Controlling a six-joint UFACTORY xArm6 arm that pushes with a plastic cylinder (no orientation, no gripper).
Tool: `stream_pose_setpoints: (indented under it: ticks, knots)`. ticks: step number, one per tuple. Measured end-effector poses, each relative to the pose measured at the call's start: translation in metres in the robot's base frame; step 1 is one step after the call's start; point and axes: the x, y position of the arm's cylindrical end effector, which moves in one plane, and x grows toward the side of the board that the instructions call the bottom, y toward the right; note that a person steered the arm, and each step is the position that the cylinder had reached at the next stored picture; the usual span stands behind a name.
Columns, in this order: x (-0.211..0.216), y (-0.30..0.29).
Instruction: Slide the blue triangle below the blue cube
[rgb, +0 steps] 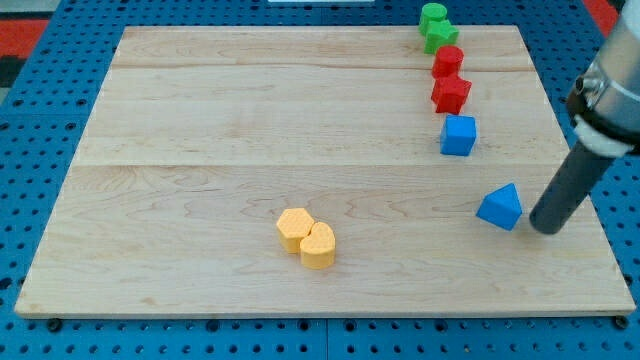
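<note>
Standing just right of the blue triangle, my tip.

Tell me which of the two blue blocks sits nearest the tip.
The blue triangle. It lies just to the view's left of my tip, near the board's right edge, while the blue cube sits farther toward the view's top, under the red blocks.

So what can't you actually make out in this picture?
- The arm above my tip: cut off by the view's right edge and top.
- Contact between my tip and the blue triangle block just to its left: too close to tell.
- The two green blocks at the view's top: they overlap, so their shapes are unclear.
- The two yellow blocks: pressed together, exact shapes hard to read.
</note>
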Motion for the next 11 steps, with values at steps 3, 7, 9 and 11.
stream_pose_setpoints:
  ticks: [3, 7, 9, 11]
  knots:
    - [-0.037, -0.050]
    - [-0.032, 0.000]
    - [-0.077, -0.044]
    - [0.016, -0.051]
